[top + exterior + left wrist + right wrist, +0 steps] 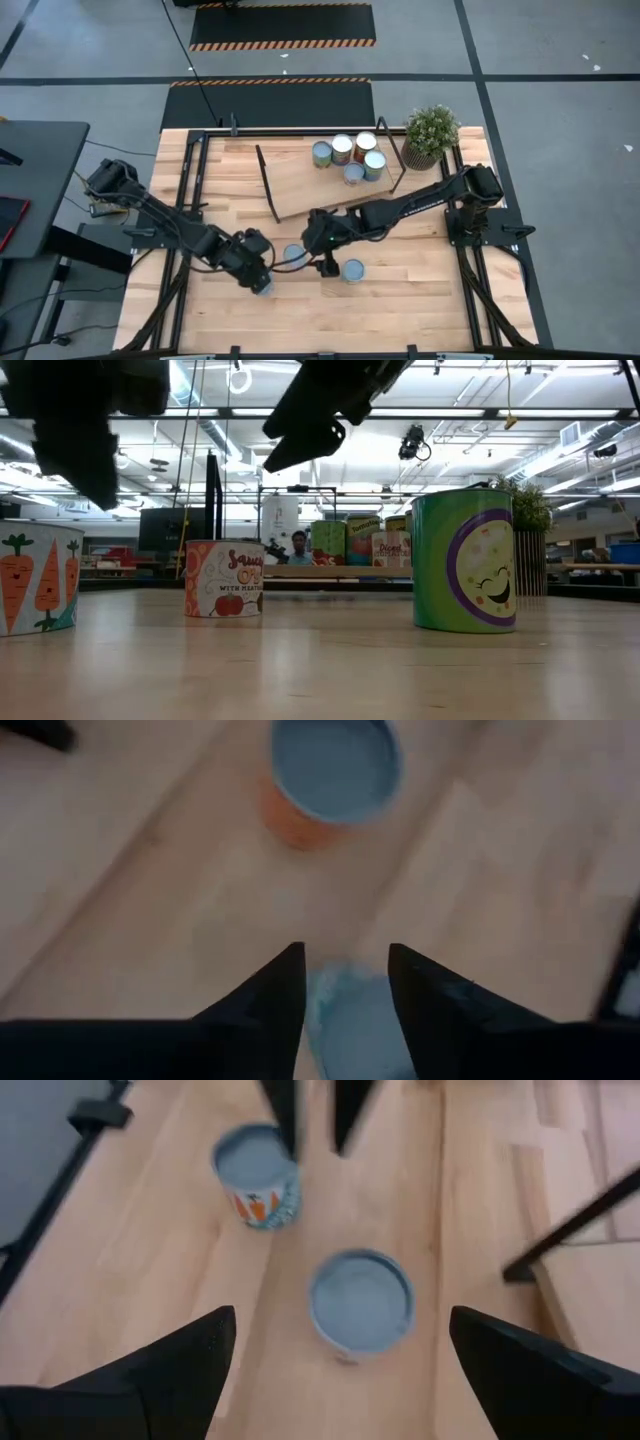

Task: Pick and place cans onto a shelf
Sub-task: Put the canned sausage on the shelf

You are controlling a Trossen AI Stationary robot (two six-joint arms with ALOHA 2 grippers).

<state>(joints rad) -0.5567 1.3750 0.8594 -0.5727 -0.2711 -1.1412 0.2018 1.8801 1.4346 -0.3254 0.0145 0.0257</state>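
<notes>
Tin cans (224, 579) upright, axes vertical | left end effector (345, 985) above carrot can (352, 1025) | right end effector (340, 1350) open

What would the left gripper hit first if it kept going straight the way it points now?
Most likely the can right beneath the left gripper. Beyond it stands an orange-sided can, though depth is hard to judge.
</notes>
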